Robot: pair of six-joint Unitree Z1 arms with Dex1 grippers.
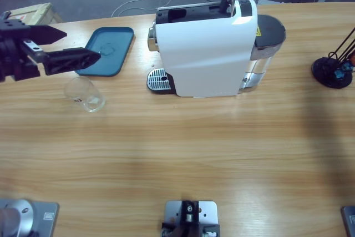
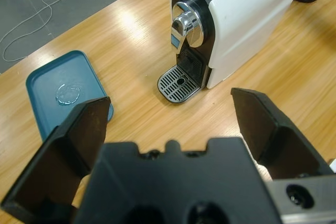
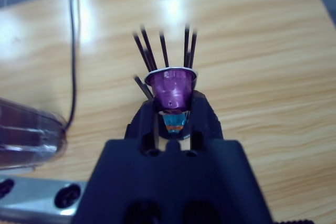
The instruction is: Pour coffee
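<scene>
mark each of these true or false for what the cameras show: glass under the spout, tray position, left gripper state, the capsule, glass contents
1. The clear glass cup stands on the metal drip grate under the spout. False: it stands on the bare wooden table, left of the white coffee machine.
2. The teal rectangular plastic tray lies left of the machine. True.
3. The left gripper is shut on the cup. False: its jaws are open, holding nothing.
4. A small purple capsule sits right in front of the right gripper. True.
5. The cup is full of dark coffee. False: it looks clear, with no dark liquid visible.
</scene>
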